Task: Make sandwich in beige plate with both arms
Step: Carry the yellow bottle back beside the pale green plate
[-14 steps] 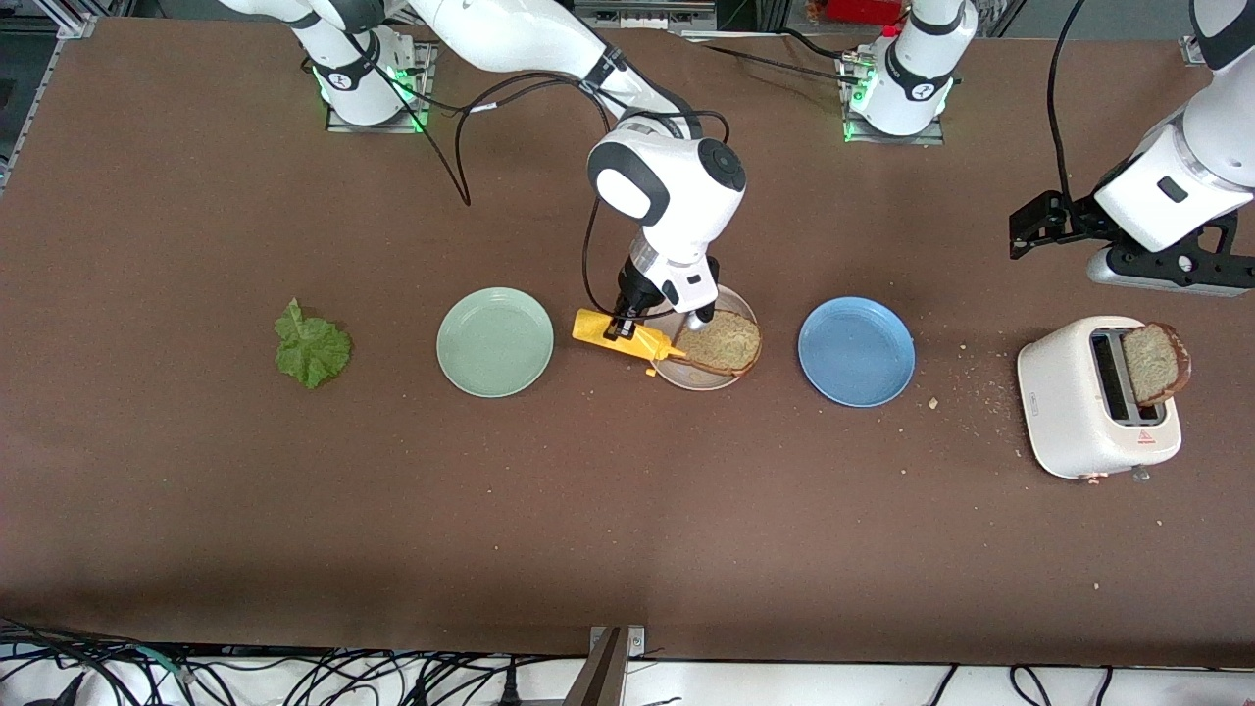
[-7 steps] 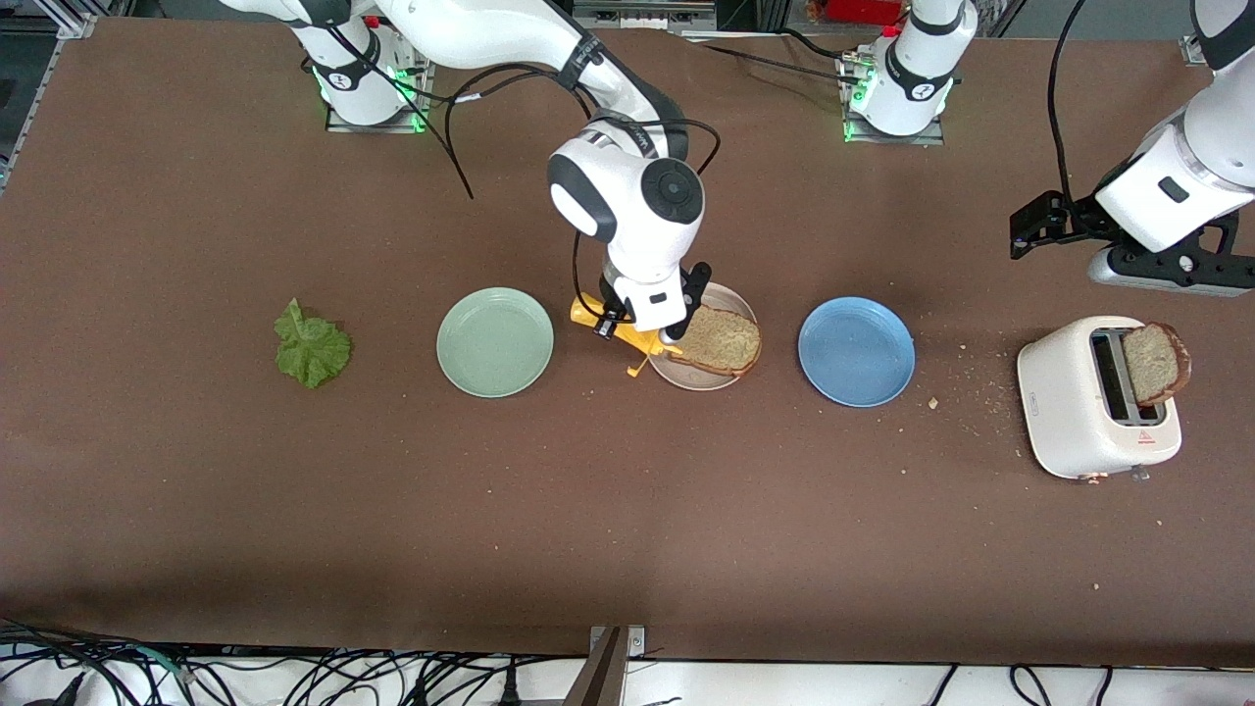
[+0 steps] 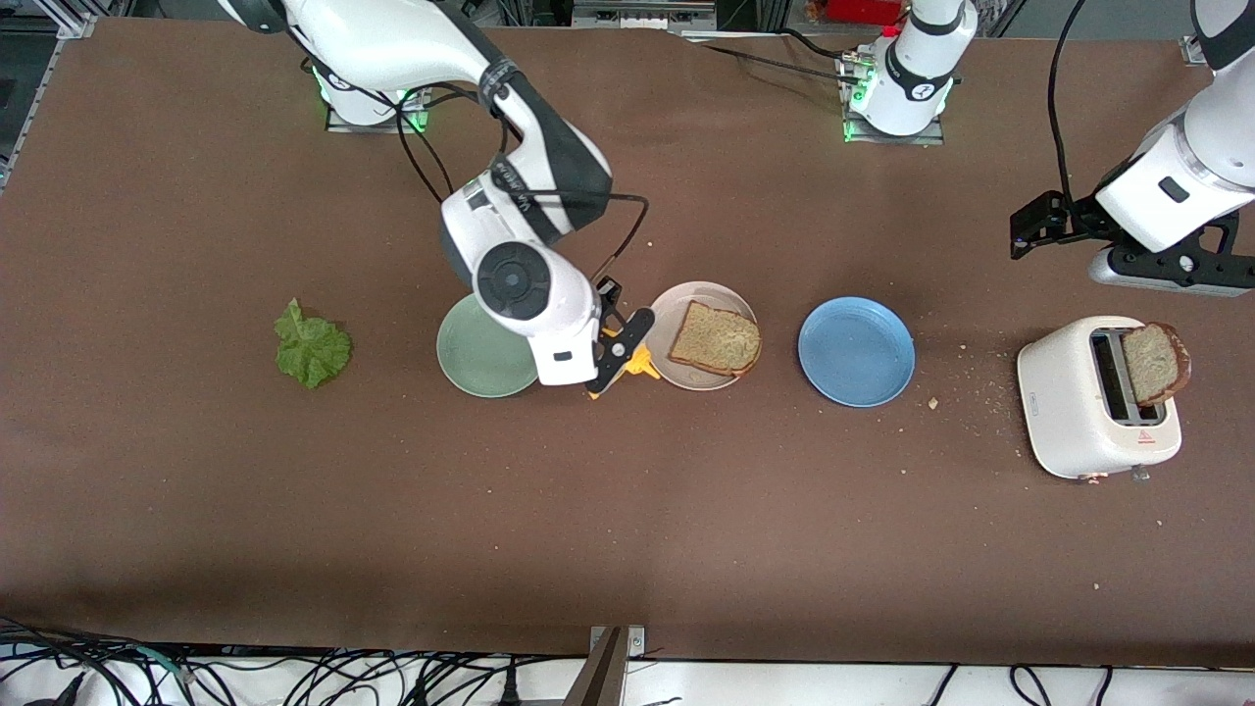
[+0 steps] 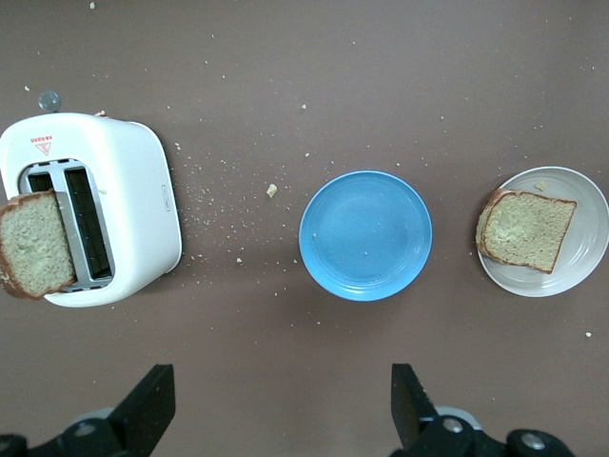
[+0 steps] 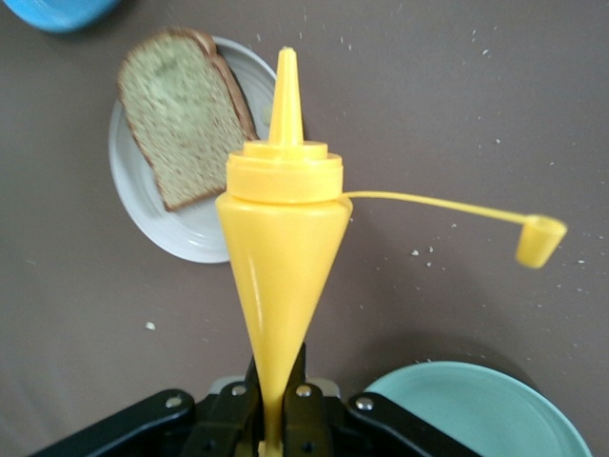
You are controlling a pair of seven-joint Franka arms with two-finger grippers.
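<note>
Bread slice (image 3: 716,339), brown, speckled and dark-crusted, lies flat on the round beige plate (image 3: 677,299) at mid-worktop. Toward the right arm's end, a ruffled lettuce leaf (image 3: 311,346) lies loose beside a mint-green plate (image 3: 473,361). The right gripper (image 3: 620,353) clenches a yellow squeeze bottle (image 5: 279,248), its cap dangling; a squeeze could spill sauce. A smooth blue plate (image 3: 856,351) follows. The left gripper (image 4: 276,405) waits with released fingers above a glossy white toaster (image 3: 1083,407) holding another slice (image 3: 1154,363).

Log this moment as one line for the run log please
right gripper: shut on yellow bottle, between green plate and beige plate | left gripper: open, waiting over table | one bread slice on beige plate
</note>
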